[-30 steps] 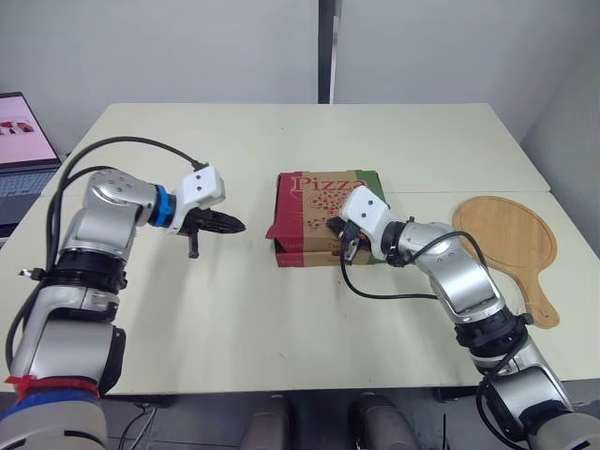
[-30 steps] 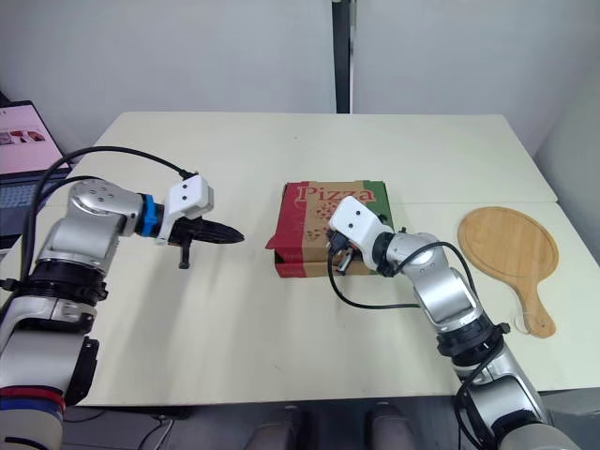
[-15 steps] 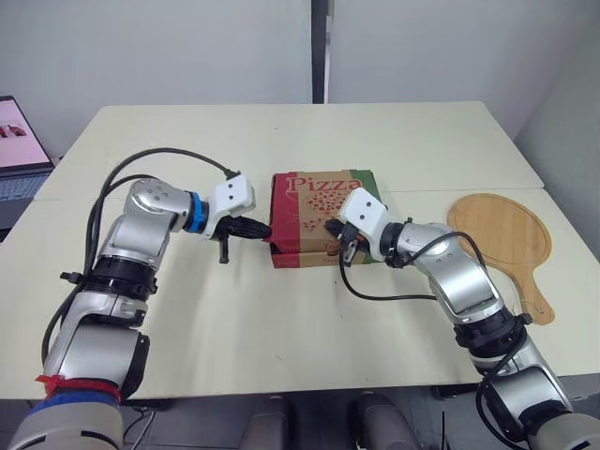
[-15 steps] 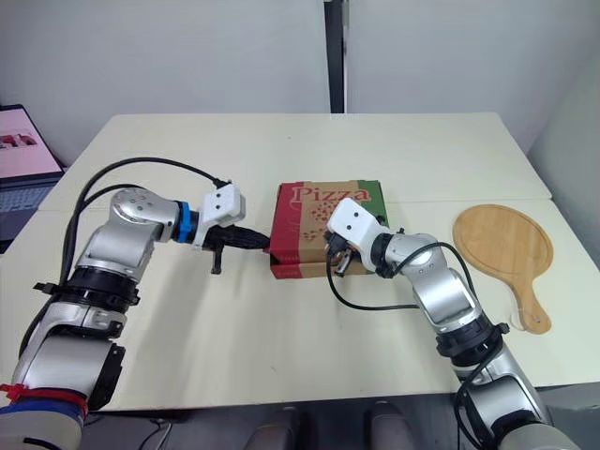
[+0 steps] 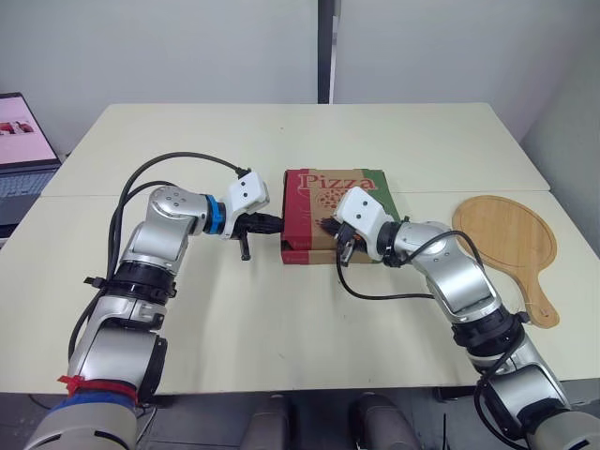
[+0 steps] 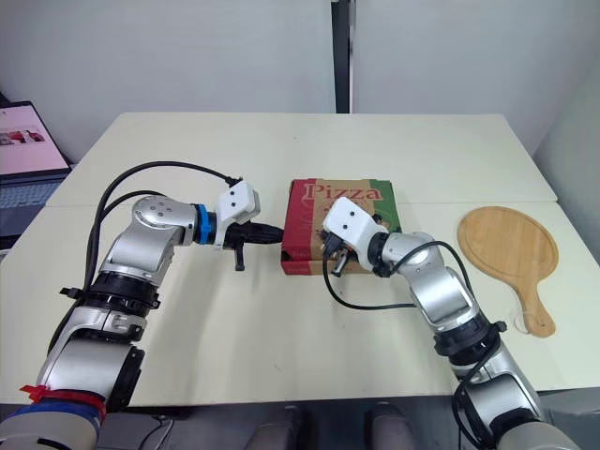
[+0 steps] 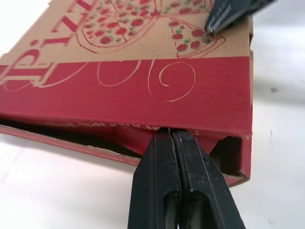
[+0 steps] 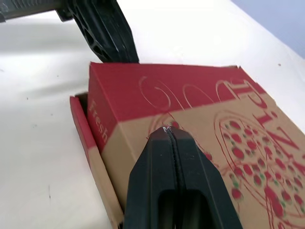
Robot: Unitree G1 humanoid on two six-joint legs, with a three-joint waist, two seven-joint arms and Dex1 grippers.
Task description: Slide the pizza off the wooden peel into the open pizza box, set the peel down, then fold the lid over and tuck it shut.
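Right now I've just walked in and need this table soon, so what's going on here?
The robot is closing a pizza box on the table. The lid is folded over. The left gripper, shut, pushes at the box's side, where a gap shows under the lid, and the right gripper, shut, presses on the lid's top. The empty wooden peel lies to the robot's right. Tucking looks unfinished.

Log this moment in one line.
step: tuck | left gripper: shut, at box left flap | right gripper: shut, on box top | peel: down, right of box
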